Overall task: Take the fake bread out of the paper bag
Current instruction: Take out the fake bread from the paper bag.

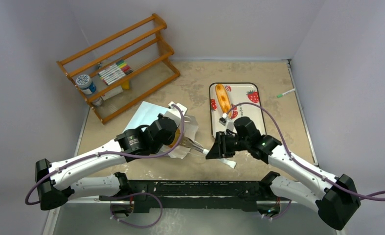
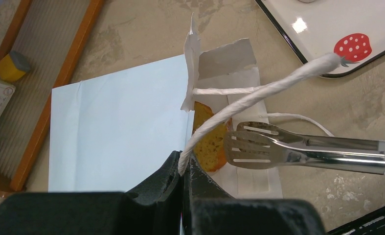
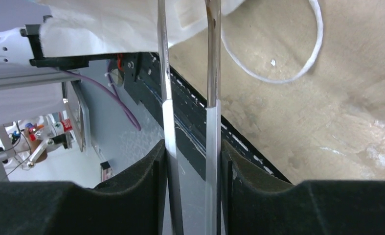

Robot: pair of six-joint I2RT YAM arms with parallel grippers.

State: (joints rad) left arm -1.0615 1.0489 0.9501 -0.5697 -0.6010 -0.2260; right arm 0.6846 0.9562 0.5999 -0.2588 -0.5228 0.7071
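The light blue paper bag (image 1: 142, 115) lies flat on the table, mouth toward the right; it also shows in the left wrist view (image 2: 117, 127). My left gripper (image 2: 186, 169) is shut on the bag's white string handle (image 2: 259, 93) and holds the mouth up. A golden-orange piece of fake bread (image 2: 209, 142) sits in the mouth. My right gripper (image 3: 192, 161) is shut on metal tongs (image 2: 298, 149), whose slotted tips are at that bread. A long orange loaf (image 1: 223, 98) lies on the strawberry-print tray (image 1: 249, 105).
A wooden rack (image 1: 122, 66) with markers and a jar stands at the back left. A green-tipped white pen (image 1: 286, 93) lies at the right edge. The black base rail (image 1: 190, 188) runs along the near edge.
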